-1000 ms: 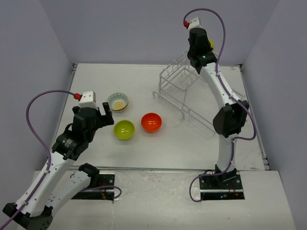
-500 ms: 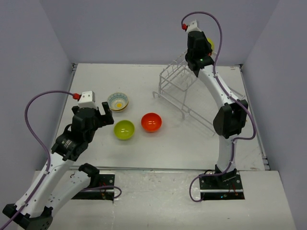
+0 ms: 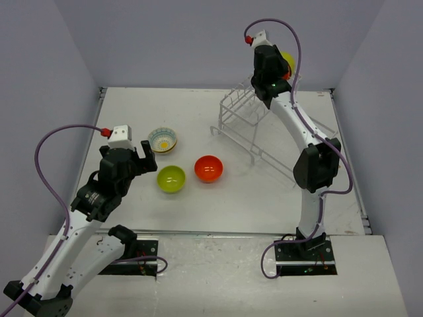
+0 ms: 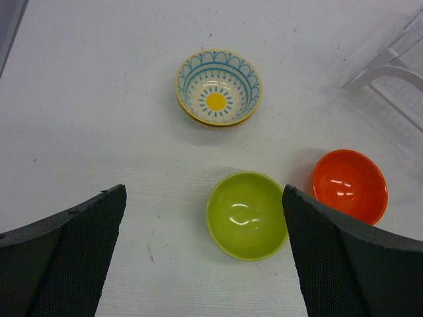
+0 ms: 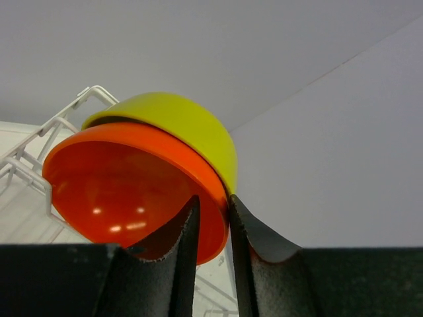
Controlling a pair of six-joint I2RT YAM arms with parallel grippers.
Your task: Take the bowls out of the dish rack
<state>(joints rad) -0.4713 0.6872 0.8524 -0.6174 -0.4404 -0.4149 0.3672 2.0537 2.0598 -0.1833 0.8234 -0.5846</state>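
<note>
Our left arm (image 3: 99, 198) is bent low and near. Our left gripper (image 4: 203, 191) points down with its fingers spread wide. Our right arm (image 3: 304, 125) reaches up high and far. Our right gripper (image 5: 213, 201) is pinched almost closed.

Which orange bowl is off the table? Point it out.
The orange bowl pinched by its rim in the right hand, nested in a yellow bowl by the dish rack. The other orange one sits on the table.

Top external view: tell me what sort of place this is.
Probably a robot test cell, not a kitchen: bare walls box in a white table, and two arms are bolted at its near edge.
</note>
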